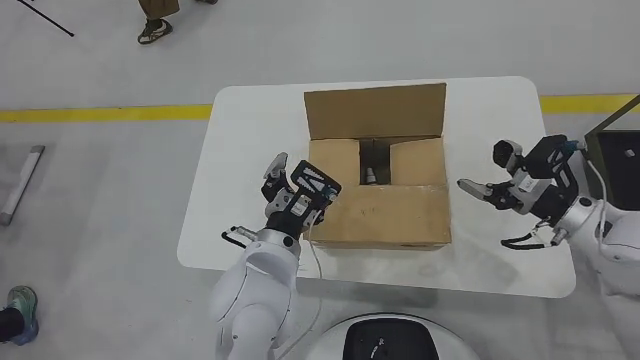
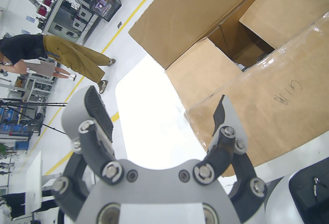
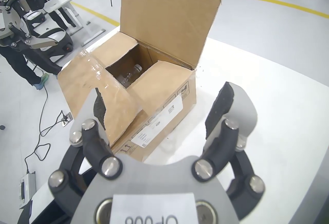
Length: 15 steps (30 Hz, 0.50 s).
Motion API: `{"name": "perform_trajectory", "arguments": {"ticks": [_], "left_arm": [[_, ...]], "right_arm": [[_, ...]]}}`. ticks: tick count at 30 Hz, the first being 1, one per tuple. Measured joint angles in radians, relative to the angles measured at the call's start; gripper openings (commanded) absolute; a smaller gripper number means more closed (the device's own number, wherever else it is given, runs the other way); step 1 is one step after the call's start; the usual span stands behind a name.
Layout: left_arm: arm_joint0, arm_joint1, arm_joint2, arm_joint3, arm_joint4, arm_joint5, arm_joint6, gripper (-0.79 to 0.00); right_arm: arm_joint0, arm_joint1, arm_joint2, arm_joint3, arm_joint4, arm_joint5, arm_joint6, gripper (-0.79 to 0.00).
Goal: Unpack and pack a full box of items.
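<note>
Locate brown cardboard box at centre of white table: rear flap upright, side flaps folded inward, taped near flap partly covering opening. Note clear bottle lying inside, seen through remaining gap. Find left gripper just beside near left corner, right gripper off right side, jaws of both spread and empty.

Brown cardboard box sits on white rounded-corner table, approx mid-table. Its back flap stands upright along far edge. Other flaps fold inward over the top, w/ a gap btwn them at ctr. Clear plastic bottle lies inside box, below that gap. Left gripper hangs just beside box's L side. Right gripper is off box's R side, near but apart, above table.
</note>
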Motion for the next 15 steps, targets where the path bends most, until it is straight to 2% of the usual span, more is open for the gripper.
{"name": "perform_trajectory", "arguments": {"ticks": [4,9,15], "left_arm": [[0.000,0.000,0.000,0.000,0.000,0.000,0.000,0.000],[0.000,0.000,0.000,0.000,0.000,0.000,0.000,0.000],[0.000,0.000,0.000,0.000,0.000,0.000,0.000,0.000]], "right_arm": [[0.032,0.003,-0.014,0.036,0.161,0.013,0.031,0.000],[0.120,0.017,-0.041,0.112,0.471,0.081,0.251,0.000],[0.221,0.039,-0.080,0.187,0.682,0.161,0.569,0.000]]}}
